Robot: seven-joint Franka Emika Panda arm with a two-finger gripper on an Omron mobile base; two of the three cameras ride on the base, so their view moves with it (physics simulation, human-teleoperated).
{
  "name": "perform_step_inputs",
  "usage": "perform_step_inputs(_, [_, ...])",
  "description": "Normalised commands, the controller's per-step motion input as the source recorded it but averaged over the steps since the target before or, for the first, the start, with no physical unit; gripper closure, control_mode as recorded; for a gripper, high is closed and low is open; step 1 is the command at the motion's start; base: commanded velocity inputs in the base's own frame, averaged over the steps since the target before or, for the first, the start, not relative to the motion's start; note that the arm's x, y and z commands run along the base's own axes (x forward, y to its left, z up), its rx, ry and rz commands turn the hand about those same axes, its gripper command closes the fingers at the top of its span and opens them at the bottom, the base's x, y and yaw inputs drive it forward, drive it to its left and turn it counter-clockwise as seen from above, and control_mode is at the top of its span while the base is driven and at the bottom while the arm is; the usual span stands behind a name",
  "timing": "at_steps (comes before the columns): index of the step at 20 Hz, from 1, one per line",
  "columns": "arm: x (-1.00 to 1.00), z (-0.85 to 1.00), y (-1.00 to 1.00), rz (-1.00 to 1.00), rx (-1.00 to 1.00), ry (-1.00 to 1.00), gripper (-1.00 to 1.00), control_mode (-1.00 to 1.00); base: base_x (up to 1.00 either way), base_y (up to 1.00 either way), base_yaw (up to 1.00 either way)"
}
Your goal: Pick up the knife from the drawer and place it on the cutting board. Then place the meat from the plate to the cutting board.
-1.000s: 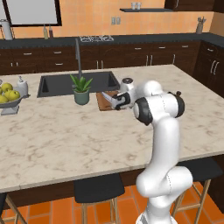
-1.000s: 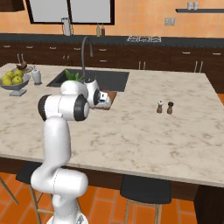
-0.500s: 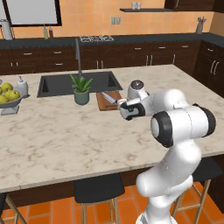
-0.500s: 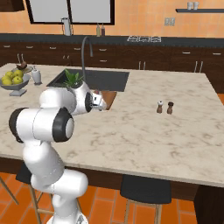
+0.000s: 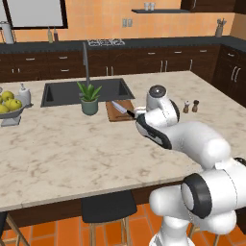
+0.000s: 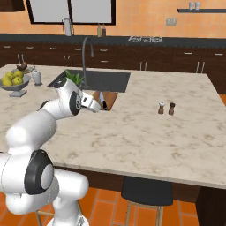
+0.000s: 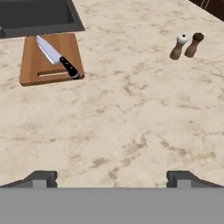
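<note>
Two dark fingertips (image 7: 41,178) of the claw (image 7: 112,178) stand far apart at the hand view's bottom edge, empty, over bare marble counter (image 7: 131,113). Knife (image 7: 57,57) lies diagonally on the cutting board (image 7: 33,65), black handle at the board's near corner; board sits just beside the sink (image 7: 35,15), which is cut off at the frame's top. In the left base view the arm hides part of the board (image 5: 115,111). Salt and pepper shakers (image 7: 186,45) stand close together.
</note>
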Motion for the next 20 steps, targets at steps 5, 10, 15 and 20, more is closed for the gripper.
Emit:
perform_step_inputs(5, [-0.51, 0.94, 0.0, -0.11, 0.0, 0.07, -1.0, -1.0, 0.0, 0.0, 0.0])
perform_step_inputs(10, [-0.07, 0.72, 0.01, -0.07, 0.0, 0.14, -1.0, -1.0, 0.0, 0.0, 0.0])
perform_step_inputs(15, [-0.08, 0.0, 0.06, 0.0, -0.01, 0.0, -1.0, 1.0, -0.77, 0.49, 0.13])
perform_step_inputs(20, [0.0, 0.0, 0.0, 0.0, 0.0, 0.0, -1.0, 1.0, -0.91, 0.98, 0.18])
